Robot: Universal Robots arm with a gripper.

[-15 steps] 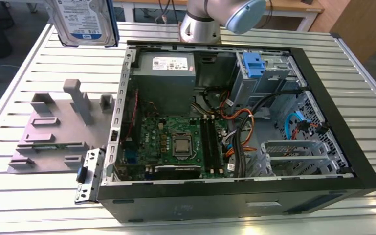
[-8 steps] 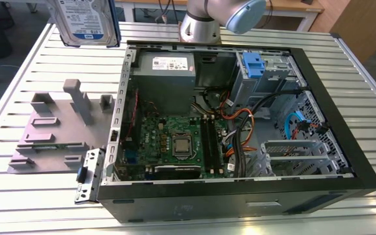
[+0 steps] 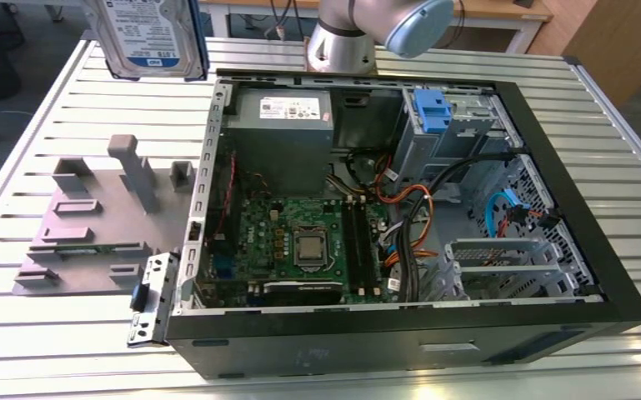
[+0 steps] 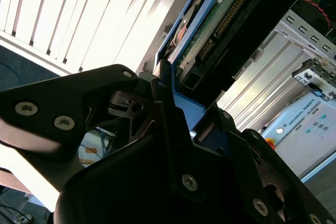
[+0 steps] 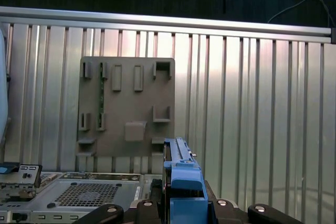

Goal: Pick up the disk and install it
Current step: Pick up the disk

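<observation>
The disk [image 3: 147, 37], silver with a white-and-blue label and a blue frame, hangs in the air above the table's far corner, at the exterior view's upper left, outside the case. In the first wrist view the disk [image 5: 181, 169] stands edge-on with its blue carrier toward the camera, and my gripper [image 5: 181, 209] is shut on it from both sides. In the second wrist view the black fingers [image 4: 164, 95] clamp the blue frame, with the disk's green circuit board [image 4: 218, 22] beyond them.
An open computer case [image 3: 587, 242] lies on the slatted metal table [image 3: 76, 333], with a grey power supply [image 3: 281, 117], a motherboard [image 3: 297, 242] and a blue drive bay [image 3: 432, 112] inside. A grey fixture plate [image 3: 97, 225] lies beside the case, at the exterior view's left.
</observation>
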